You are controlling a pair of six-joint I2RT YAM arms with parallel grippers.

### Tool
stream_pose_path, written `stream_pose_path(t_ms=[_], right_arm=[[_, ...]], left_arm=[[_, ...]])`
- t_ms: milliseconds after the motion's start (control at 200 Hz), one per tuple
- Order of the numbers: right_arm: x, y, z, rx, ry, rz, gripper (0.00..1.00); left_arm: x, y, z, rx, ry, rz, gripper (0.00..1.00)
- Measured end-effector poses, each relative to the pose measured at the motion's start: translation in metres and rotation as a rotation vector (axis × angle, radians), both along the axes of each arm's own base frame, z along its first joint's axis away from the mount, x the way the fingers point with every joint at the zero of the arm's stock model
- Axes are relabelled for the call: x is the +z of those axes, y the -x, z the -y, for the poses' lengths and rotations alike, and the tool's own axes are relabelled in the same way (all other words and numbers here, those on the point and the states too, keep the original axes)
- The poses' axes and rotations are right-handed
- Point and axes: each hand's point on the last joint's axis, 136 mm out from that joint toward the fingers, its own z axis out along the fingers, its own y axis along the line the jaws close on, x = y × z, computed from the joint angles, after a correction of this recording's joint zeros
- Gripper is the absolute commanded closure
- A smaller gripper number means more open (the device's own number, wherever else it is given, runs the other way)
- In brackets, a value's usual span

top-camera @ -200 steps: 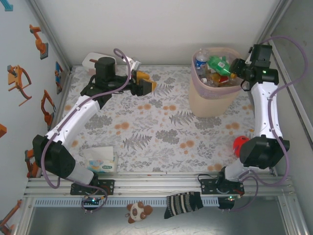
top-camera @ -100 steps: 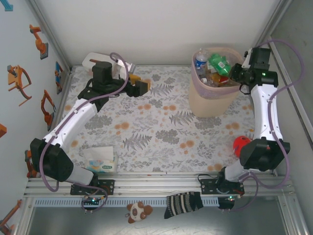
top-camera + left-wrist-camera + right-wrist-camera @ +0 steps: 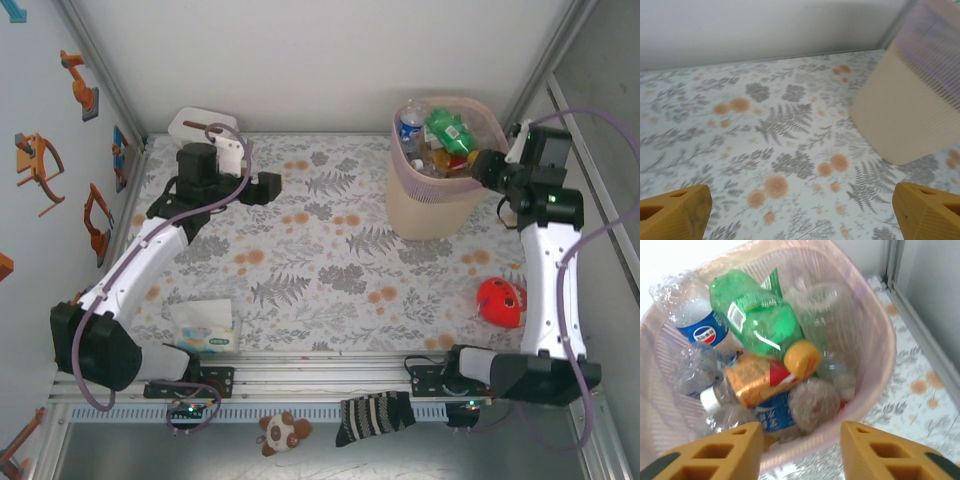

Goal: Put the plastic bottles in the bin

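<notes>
Jaws wide on both arms, nothing held; bottles heaped in the bin.
The right gripper hovers at the bin's near rim, its yellow fingers well apart with nothing between them. Just beyond it lie a green bottle with a yellow cap, a clear blue-labelled one and an orange-labelled one among crushed clear ones, all inside the pink liner. The left gripper hangs over the flowered table toward the far left corner, its fingers likewise spread and empty, well apart from the bin at the far right. A white box sits behind the left arm, and a tissue pack lies near that arm's base.
</notes>
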Motion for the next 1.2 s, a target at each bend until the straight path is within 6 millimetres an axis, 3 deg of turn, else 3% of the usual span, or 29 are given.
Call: stream_pose_path(t_ms=[35, 70, 85, 225, 330, 516, 646, 886, 986, 1197], right_arm=[[-0.007, 0.008, -0.001, -0.003, -0.003, -0.001, 0.23], [-0.015, 0.015, -0.002, -0.004, -0.005, -0.007, 0.03], [-0.02, 0.018, -0.002, -0.008, -0.01, -0.009, 0.01], [-0.071, 0.037, -0.002, -0.012, -0.004, -0.057, 0.01], [-0.121, 0.043, 0.001, -0.029, 0.012, -0.108, 0.0], [-0.203, 0.034, 0.007, -0.039, 0.038, -0.164, 0.0], [-0.242, 0.019, 0.01, -0.032, 0.067, -0.149, 0.0], [-0.277, 0.0, 0.01, -0.013, 0.181, -0.015, 0.0], [-0.276, -0.013, 0.011, -0.002, 0.22, 0.035, 0.0], [-0.277, -0.026, 0.005, 0.035, 0.268, 0.121, 0.0]], left_arm=[[-0.007, 0.001, -0.007, 0.031, -0.021, -0.01, 0.04], [-0.013, 0.001, -0.014, 0.061, -0.042, -0.018, 0.04], [-0.015, 0.001, -0.017, 0.073, -0.051, -0.02, 0.04], [-0.046, 0.005, -0.047, 0.2, -0.147, -0.047, 0.04], [-0.074, 0.01, -0.07, 0.293, -0.227, -0.067, 0.04], [-0.124, 0.016, -0.109, 0.427, -0.381, -0.058, 0.04], [-0.149, 0.016, -0.129, 0.492, -0.47, -0.039, 0.04], [-0.165, 0.001, -0.177, 0.645, -0.461, 0.026, 0.04], [-0.177, 0.0, -0.192, 0.678, -0.446, 0.055, 0.04], [-0.206, -0.001, -0.203, 0.649, -0.362, 0.075, 0.04]])
